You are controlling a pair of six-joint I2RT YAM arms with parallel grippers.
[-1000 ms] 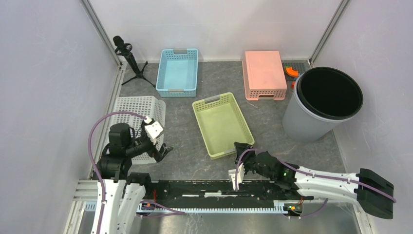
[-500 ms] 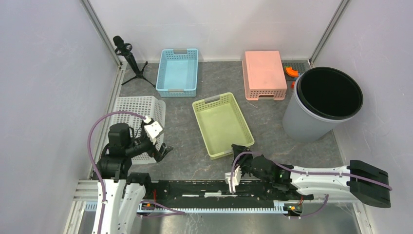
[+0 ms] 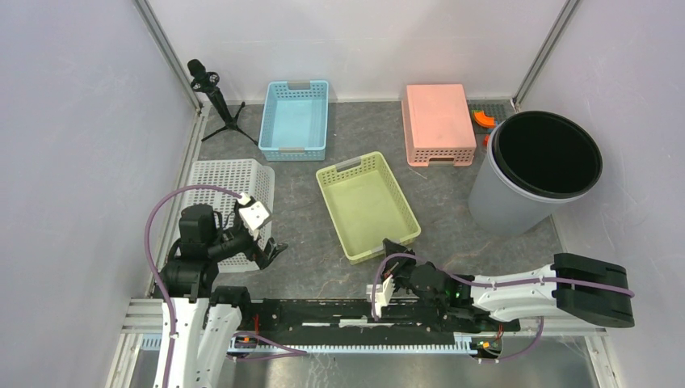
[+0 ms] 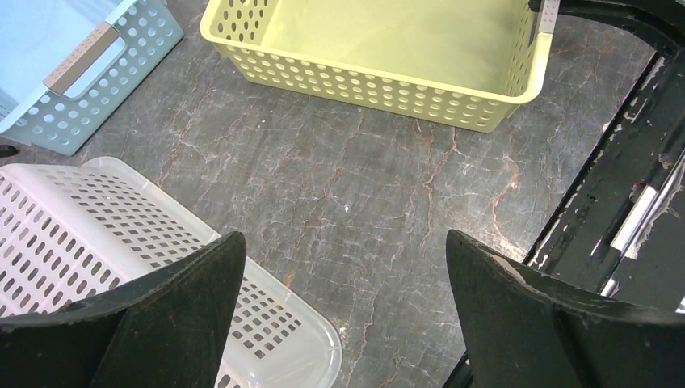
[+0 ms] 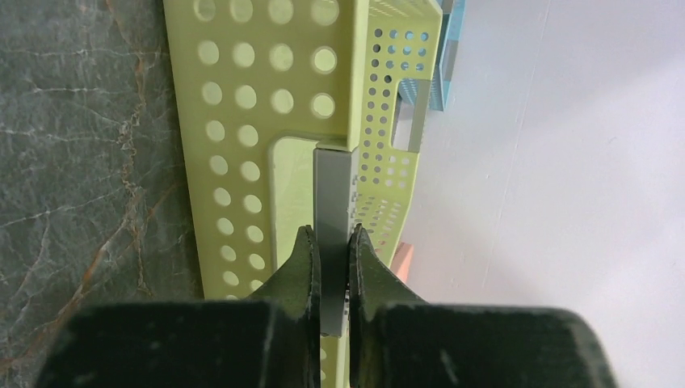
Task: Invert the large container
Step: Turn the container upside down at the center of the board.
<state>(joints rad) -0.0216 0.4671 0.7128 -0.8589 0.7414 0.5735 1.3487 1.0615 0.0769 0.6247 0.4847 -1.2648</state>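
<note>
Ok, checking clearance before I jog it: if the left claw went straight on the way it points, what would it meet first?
Probably the bare table, between the white basket and the yellow basket; depth is unclear.

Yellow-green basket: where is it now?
Top view: the yellow-green basket sits mid-table, between the white basket on the left and the grey bin on the right; the right claw grips its near handle.
</note>
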